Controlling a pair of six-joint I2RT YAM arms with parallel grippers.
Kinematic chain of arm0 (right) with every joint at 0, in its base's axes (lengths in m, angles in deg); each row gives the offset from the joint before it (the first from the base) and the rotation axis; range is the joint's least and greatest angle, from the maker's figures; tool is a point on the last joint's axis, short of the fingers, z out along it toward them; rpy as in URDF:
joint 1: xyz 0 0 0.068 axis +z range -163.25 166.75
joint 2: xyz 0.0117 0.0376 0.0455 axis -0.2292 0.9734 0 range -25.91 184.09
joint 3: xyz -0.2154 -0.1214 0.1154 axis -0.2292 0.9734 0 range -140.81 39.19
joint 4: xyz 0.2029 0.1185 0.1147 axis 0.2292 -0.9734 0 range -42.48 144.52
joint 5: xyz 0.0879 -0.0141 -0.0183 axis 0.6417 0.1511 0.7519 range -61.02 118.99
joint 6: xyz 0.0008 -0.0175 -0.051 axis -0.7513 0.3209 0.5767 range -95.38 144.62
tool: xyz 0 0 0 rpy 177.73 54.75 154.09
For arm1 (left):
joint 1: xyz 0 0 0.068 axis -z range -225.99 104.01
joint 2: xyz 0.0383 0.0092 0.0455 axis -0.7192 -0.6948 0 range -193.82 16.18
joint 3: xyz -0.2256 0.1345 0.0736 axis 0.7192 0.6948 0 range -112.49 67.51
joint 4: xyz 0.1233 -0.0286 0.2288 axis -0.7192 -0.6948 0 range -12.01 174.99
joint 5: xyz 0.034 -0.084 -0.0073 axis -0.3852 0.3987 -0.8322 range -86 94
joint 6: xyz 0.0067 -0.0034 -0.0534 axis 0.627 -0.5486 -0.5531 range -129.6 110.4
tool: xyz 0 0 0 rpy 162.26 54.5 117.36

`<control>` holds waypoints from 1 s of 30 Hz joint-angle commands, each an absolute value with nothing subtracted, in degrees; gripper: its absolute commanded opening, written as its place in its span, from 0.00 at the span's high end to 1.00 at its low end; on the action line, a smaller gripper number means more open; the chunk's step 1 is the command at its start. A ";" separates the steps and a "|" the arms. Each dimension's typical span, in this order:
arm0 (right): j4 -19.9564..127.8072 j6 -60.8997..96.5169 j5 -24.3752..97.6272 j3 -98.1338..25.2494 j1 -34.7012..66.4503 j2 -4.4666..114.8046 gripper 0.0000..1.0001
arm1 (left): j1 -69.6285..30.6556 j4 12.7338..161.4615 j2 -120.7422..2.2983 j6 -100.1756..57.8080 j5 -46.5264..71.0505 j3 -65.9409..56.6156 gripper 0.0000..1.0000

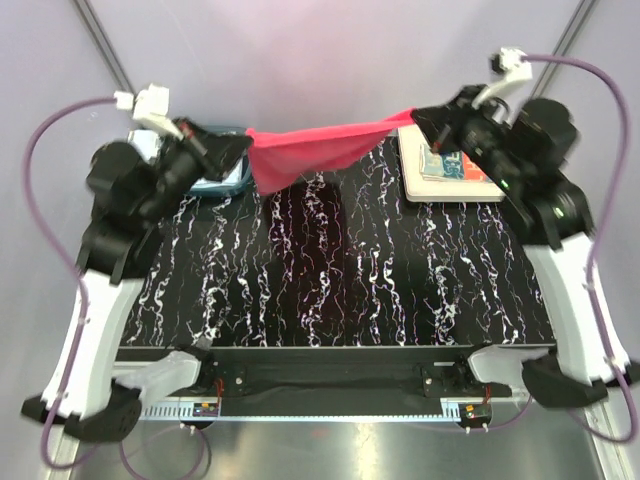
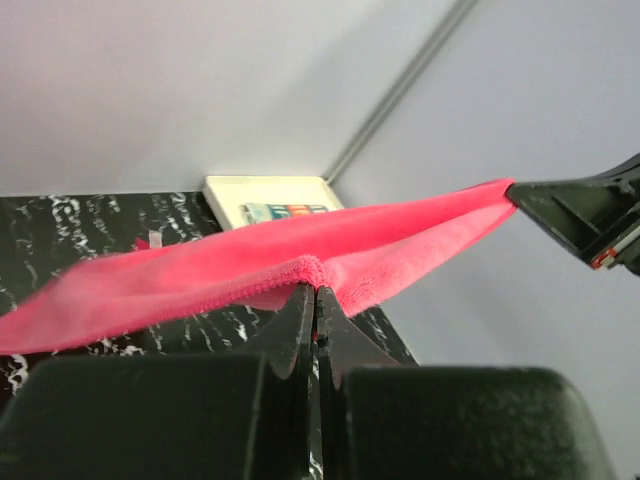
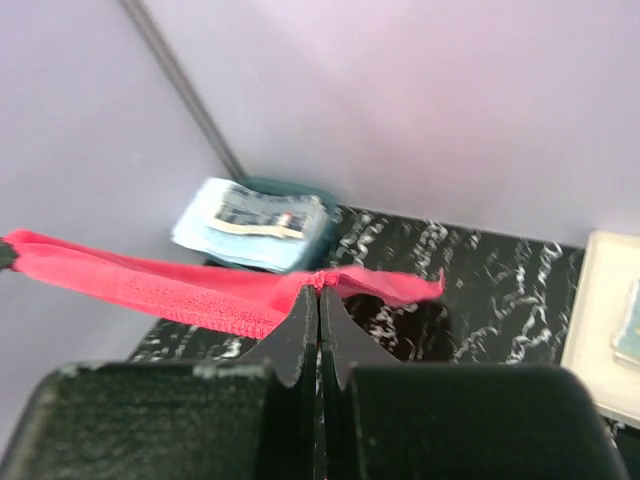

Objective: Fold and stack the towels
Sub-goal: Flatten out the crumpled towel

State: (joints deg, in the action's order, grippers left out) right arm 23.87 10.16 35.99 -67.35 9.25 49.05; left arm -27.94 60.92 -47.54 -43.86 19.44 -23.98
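Nearest me, the arm bases are sitting at the tabletop's (image 1: 330,290) near edge, both arms reaching up and away. The left jaws are pinching fully shut on one corner of the red-pink towel (image 1: 305,152) and the right jaws are clamping the opposite corner, so it is hanging stretched in the air between them, sagging mid-span over the far side. This looks like the spreading step before folding. Next, I reckon, they should be lowering it flat, keeping tension, near the cream tray (image 1: 440,190).

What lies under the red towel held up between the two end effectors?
Only the black marbled table shows below the red towel. The strip of table behind its sagging middle is hidden.
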 commanded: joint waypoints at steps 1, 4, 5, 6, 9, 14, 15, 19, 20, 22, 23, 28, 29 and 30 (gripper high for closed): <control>24.82 9.15 41.98 -64.35 9.51 41.53 1.00 | -24.99 60.74 -41.75 -42.91 18.59 -19.34 1.00; 22.62 8.72 44.27 -65.13 9.51 37.04 1.00 | -21.66 59.95 -36.83 -43.35 17.80 -17.93 1.00; 21.75 8.11 45.32 -66.09 9.60 35.97 1.00 | -20.94 59.68 -35.94 -43.53 17.28 -18.45 1.00; 21.48 7.93 45.77 -66.62 9.51 35.18 1.00 | -19.89 59.51 -34.63 -43.96 17.19 -18.80 1.00; 20.24 6.78 47.17 -69.35 9.51 33.59 1.00 | -19.01 58.54 -33.74 -44.50 17.10 -21.78 1.00; 20.68 6.08 47.18 -71.37 9.51 34.81 1.00 | -19.09 57.13 -35.49 -43.71 14.38 -27.41 1.00; 20.94 6.17 46.92 -71.46 9.51 35.34 1.00 | -19.09 57.39 -36.63 -43.44 13.85 -27.50 1.00; 24.01 7.83 44.64 -69.54 9.51 41.13 1.00 | -19.09 58.97 -41.55 -42.91 11.21 -26.19 1.00; 24.72 8.27 43.67 -68.22 9.51 42.45 1.00 | -19.27 60.46 -44.00 -43.00 10.95 -25.66 1.00; 27.69 9.50 43.14 -66.20 9.51 46.13 1.00 | -19.88 63.79 -46.56 -43.53 10.94 -22.95 1.00; 28.67 9.77 41.74 -64.27 9.51 47.46 1.00 | -20.40 65.20 -48.74 -43.96 11.47 -21.54 1.00; 36.74 11.88 41.02 -58.64 7.76 59.93 1.00 | -25.50 74.08 -56.75 -46.78 12.88 -13.45 1.00; 37.81 11.27 41.72 -57.67 6.88 61.96 1.00 | -26.03 74.36 -60.51 -46.43 12.09 -13.35 1.00; 38.60 10.74 42.25 -57.66 4.79 66.07 1.00 | -27.08 74.79 -62.37 -45.91 12.00 -13.53 1.00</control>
State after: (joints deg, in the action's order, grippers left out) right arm 33.31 9.97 43.22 -59.35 7.96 60.24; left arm -24.93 68.74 -58.58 -45.48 13.28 -14.31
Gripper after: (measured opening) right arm 0.011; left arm 0.012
